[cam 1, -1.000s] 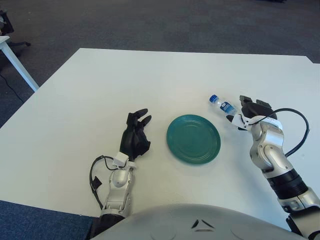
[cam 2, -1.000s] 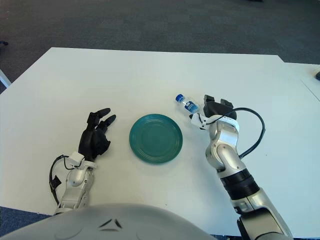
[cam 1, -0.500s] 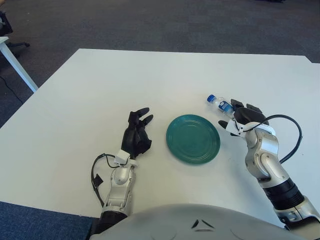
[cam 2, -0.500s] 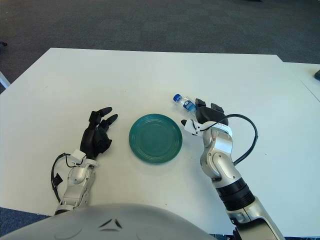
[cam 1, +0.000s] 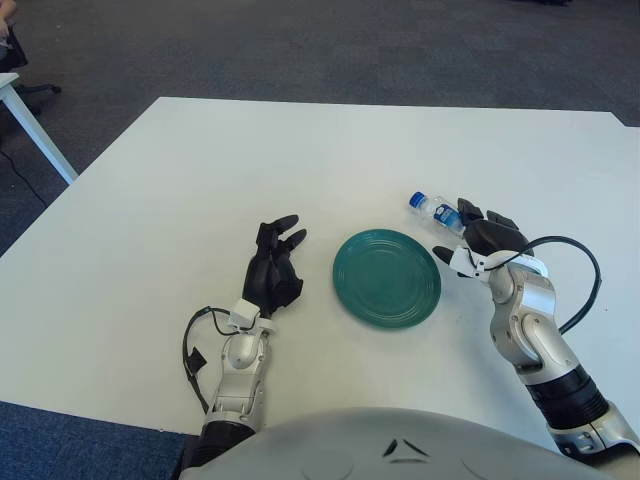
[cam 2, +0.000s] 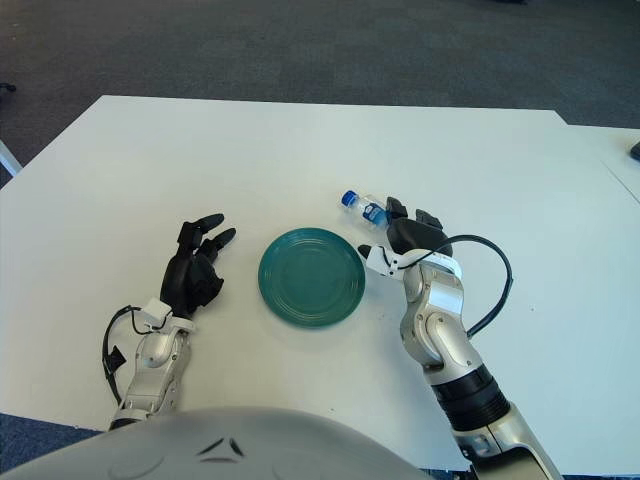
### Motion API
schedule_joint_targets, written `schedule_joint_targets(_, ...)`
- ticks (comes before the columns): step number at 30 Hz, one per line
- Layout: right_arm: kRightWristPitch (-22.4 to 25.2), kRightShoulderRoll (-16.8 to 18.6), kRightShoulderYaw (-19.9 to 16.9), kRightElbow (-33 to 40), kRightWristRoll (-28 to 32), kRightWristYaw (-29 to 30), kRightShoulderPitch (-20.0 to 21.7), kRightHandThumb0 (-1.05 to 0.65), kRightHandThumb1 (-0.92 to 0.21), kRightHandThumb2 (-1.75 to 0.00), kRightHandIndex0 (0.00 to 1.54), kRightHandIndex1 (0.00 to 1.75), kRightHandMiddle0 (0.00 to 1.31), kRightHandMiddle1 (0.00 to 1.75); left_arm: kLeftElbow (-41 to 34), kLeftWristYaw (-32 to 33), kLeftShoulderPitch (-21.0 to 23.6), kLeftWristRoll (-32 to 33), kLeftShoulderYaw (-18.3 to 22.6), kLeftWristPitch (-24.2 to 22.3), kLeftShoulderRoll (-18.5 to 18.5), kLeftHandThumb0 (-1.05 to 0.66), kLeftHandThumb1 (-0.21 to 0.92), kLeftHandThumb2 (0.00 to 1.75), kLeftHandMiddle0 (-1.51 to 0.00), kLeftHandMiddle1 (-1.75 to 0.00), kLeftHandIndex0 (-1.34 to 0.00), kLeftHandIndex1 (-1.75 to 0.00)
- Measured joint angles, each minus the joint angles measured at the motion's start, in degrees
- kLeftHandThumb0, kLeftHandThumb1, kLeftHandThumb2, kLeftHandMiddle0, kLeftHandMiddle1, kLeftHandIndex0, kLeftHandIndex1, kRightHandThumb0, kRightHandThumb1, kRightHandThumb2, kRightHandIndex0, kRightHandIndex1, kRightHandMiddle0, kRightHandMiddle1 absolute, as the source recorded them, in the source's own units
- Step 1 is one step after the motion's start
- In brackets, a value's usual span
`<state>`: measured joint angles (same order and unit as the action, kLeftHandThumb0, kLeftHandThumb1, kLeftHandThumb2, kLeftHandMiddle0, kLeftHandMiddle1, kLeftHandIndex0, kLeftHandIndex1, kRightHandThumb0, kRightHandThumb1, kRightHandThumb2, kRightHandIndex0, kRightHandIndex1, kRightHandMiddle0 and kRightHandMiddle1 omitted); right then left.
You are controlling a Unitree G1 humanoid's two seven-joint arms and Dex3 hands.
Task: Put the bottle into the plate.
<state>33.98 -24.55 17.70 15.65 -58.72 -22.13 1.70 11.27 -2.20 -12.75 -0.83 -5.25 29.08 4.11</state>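
Observation:
A small clear bottle [cam 1: 434, 209] with a blue cap and blue label lies on the table against my open right hand [cam 1: 477, 232], with its cap pointing up and left, just right of the plate's far edge. The round teal plate [cam 1: 386, 278] lies flat on the white table, empty. My right hand's fingers are spread open by the bottle's bottom end. My left hand [cam 1: 273, 268] rests on the table left of the plate, fingers relaxed and holding nothing.
The white table [cam 1: 200, 180] stretches wide around the plate. Dark carpet lies beyond its far edge. A white table leg [cam 1: 30, 120] stands at the far left. A black cable [cam 1: 580, 290] loops off my right forearm.
My right hand has moved left against the bottle, closer to the plate's right rim. The left hand has barely moved.

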Motion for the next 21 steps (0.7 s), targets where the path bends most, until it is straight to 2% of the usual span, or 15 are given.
schedule_joint_targets(10,0.12,1.06,-0.24,0.57,0.06,-0.17,-0.31,-1.05,-0.92,-0.73,0.0,0.0,0.01,0.05,-0.85,0.02,-0.61,-0.13,-0.14,-1.12,0.19,-0.81,0.92,1.08,-0.34,-0.57,-0.03,-1.15)
schedule_joint_targets(21,-0.11,1.06,-0.64,0.63,0.05,-0.14,-0.58,-1.05,-0.92,-0.71,0.0,0.0,0.0,0.05,-4.44,1.15,-2.42,-1.84,-0.55,-5.34,0.45,-0.81,0.92,1.07,-0.34,-0.57,-0.03,-1.15)
